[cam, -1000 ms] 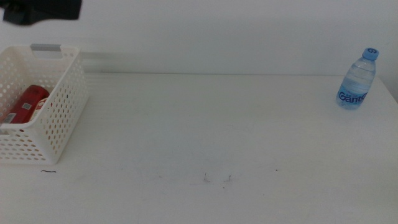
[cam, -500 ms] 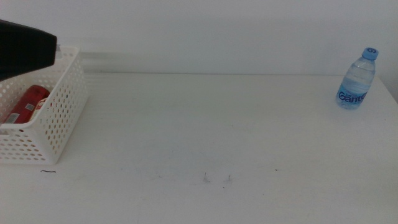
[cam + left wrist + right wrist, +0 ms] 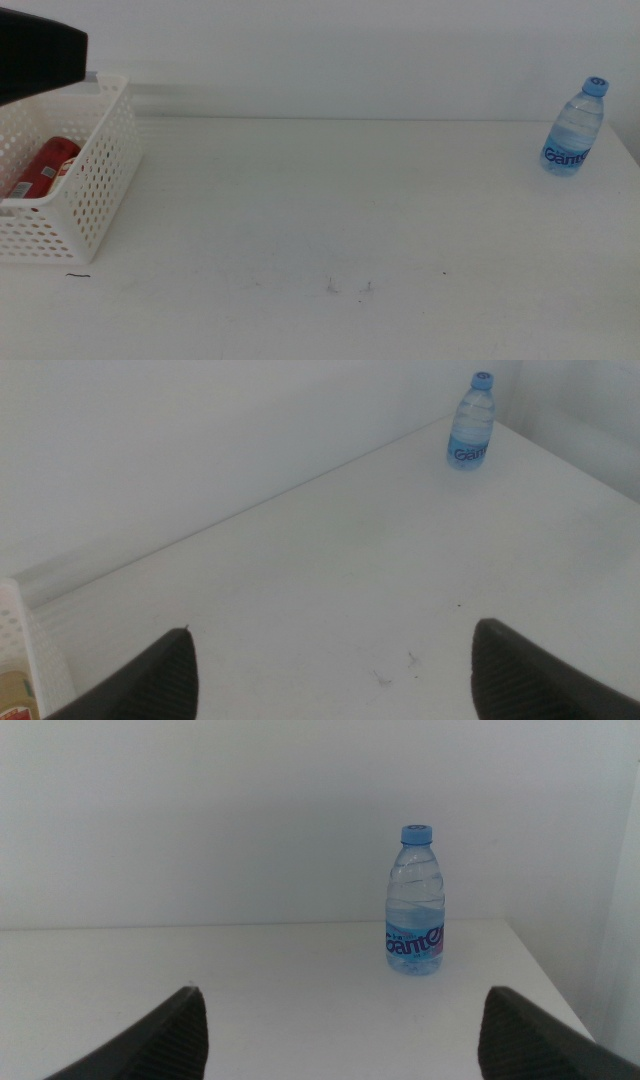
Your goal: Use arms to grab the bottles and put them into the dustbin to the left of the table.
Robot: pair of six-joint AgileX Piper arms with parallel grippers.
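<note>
The water bottle (image 3: 575, 128) is seen upright at the far right of the frame in the middle view, near the back edge of the surface (image 3: 340, 200), well apart from everything else; it is the only bottle left standing outside the dustbin (image 3: 85, 190). The dustbin is set at the left edge of the frame, and the red soda can (image 3: 40, 168) is seen lying inside it, tilted against the lattice wall, so that part of the task is judged done. A sliver of yellow inside the basket is shown in the left wrist view, too small to be named. The left gripper (image 3: 330, 670) is held above the dustbin, at the upper left of the middle view, with its jaws spread wide and nothing between them, a pose judged to fit a release over the basket. The right gripper (image 3: 340, 1030) is aimed at the water bottle from a distance, jaws also spread wide and empty, the bottle being framed between them; it is judged to be lined up for the approach, since the bottle stands on the right.
</note>
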